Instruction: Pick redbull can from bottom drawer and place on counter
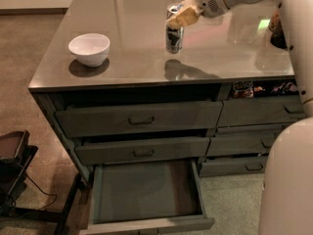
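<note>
The redbull can hangs upright over the middle of the counter, with its dark reflection just in front of it. Its base is a little above the counter. My gripper comes in from the upper right and is shut on the can's top, its tan fingers on the rim. The bottom drawer is pulled open at the lower left of the cabinet, and its flat floor is bare.
A white bowl sits on the counter's left side. A dark cup stands at the right edge behind my arm. Two shut drawers with bar handles lie above the open one. My white body fills the lower right.
</note>
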